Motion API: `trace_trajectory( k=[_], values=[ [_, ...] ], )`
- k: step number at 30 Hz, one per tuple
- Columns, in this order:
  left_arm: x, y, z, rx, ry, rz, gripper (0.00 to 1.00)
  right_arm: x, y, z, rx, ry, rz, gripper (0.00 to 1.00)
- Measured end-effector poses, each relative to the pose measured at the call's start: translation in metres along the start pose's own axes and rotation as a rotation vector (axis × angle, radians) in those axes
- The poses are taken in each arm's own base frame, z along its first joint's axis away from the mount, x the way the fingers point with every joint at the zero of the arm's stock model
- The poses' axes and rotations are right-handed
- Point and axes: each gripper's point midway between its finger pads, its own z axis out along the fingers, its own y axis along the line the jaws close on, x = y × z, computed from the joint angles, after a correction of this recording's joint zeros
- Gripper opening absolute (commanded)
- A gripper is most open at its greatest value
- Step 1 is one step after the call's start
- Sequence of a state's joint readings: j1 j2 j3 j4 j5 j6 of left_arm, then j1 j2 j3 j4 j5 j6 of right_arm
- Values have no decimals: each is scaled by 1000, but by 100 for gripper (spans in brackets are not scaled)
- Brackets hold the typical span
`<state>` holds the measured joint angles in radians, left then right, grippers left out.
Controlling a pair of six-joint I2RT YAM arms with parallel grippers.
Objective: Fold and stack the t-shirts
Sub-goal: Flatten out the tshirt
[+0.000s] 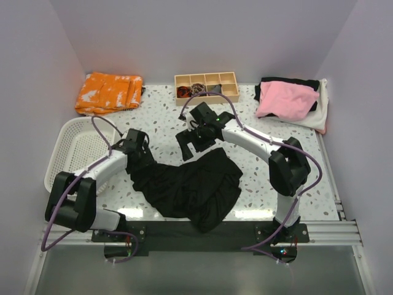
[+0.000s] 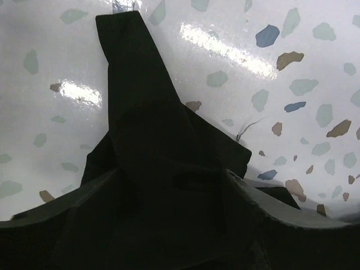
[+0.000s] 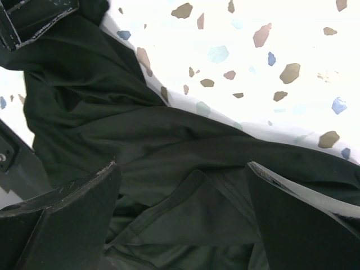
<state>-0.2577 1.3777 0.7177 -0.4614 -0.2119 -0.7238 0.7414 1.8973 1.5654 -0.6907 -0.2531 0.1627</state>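
Observation:
A large plain black t-shirt (image 1: 190,187) lies crumpled at the middle front of the table. My left gripper (image 1: 142,153) is at its left corner. In the left wrist view the jaws (image 2: 171,174) stand apart, with a strip of the black shirt (image 2: 140,101) running between them. My right gripper (image 1: 193,144) is over the shirt's far edge. In the right wrist view it (image 3: 183,169) is open, just above folds of the black shirt (image 3: 169,140), and holds nothing. A pink t-shirt (image 1: 285,99) lies on top of black and white ones at the back right.
An orange cloth with white pattern (image 1: 109,92) lies at the back left. A wooden compartment tray (image 1: 206,86) with small dark pieces stands at the back middle. A white basket (image 1: 70,147) sits at the left edge, close to my left arm.

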Motion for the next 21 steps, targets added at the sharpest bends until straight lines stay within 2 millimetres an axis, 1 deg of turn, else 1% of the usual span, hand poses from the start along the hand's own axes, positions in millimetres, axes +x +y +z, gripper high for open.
trace_trajectory(
  k=[1, 2, 6, 8, 10, 12, 13, 14, 15, 16, 17, 19, 20, 21],
  values=[
    [2, 0, 2, 1, 7, 5, 15, 1, -1, 0, 7, 2, -1, 95],
    [4, 0, 5, 3, 12, 7, 0, 1, -3, 0, 14, 3, -3, 94],
    [7, -4, 13, 13, 28, 22, 0, 1, -12, -1, 67, 1, -8, 92],
    [3, -10, 14, 43, 19, 36, 0, 3, -20, -3, 117, -5, -10, 92],
    [-1, -21, 12, 82, 16, 64, 0, 7, -34, -9, 203, -14, -7, 92],
    [-13, -43, 2, 149, 8, 111, 0, 10, -50, -24, 302, -39, 2, 92],
    [-25, -61, -7, 201, -12, 138, 0, 10, -58, -31, 345, -53, 7, 92],
    [-41, -85, -21, 265, -44, 170, 0, 10, -67, -44, 400, -79, 21, 92],
    [-60, -112, -38, 338, -90, 207, 0, 8, -74, -54, 438, -103, 35, 91],
    [-87, -146, -66, 429, -155, 246, 0, 6, -83, -67, 479, -135, 60, 90],
    [-94, -168, -83, 489, -186, 283, 0, 4, -92, -81, 519, -169, 87, 89],
    [-122, -228, -143, 662, -295, 370, 0, 3, -113, -108, 591, -233, 158, 88],
    [-129, -256, -175, 760, -340, 413, 0, 5, -123, -120, 622, -258, 195, 88],
    [-132, -278, -204, 854, -378, 448, 0, 7, -134, -131, 653, -280, 232, 88]
  ],
)
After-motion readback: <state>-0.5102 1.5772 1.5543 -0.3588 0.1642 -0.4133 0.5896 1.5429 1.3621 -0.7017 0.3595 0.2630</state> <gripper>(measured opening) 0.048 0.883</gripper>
